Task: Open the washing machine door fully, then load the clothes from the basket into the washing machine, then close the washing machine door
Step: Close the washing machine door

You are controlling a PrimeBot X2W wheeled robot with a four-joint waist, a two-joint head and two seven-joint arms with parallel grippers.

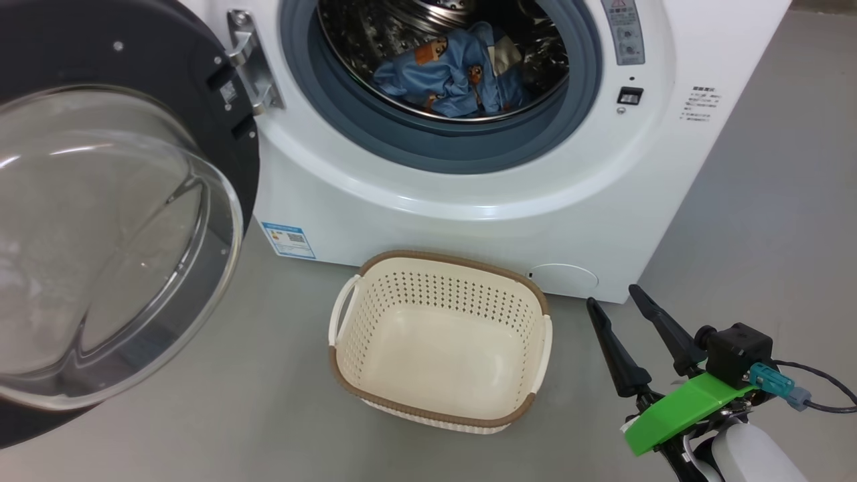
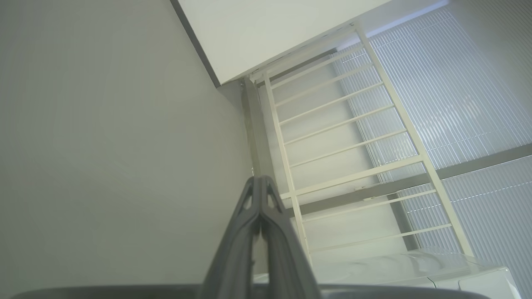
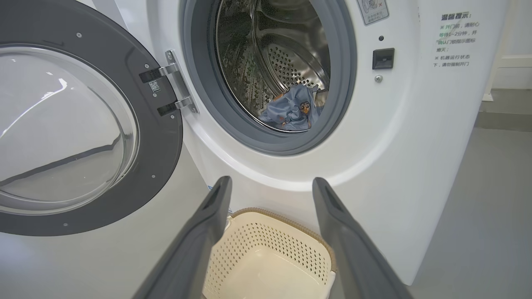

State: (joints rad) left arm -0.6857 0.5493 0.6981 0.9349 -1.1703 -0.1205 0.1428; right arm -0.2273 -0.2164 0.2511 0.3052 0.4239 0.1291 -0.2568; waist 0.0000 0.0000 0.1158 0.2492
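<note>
The white washing machine (image 1: pixel 469 221) (image 3: pixel 395 145) stands with its round door (image 1: pixel 100 221) (image 3: pixel 79 124) swung wide open to the left on its metal hinge. Light-blue printed clothes (image 1: pixel 445 73) (image 3: pixel 291 112) lie inside the steel drum. The cream basket (image 1: pixel 509 294) (image 3: pixel 270 249) sits on the floor before the machine with nothing in it. My right gripper (image 1: pixel 614 296) (image 3: pixel 270 185) is open, to the right of the basket, fingers pointing toward the machine's lower front. My left gripper (image 2: pixel 259 180) is shut on nothing, pointing up at a wall and a white rack.
The grey floor (image 1: pixel 770 221) stretches to the right of the machine. The open door's glass bowl bulges out over the floor at the left. A white metal rack (image 2: pixel 349 137) and a ribbed window panel (image 2: pixel 457 104) are in the left wrist view.
</note>
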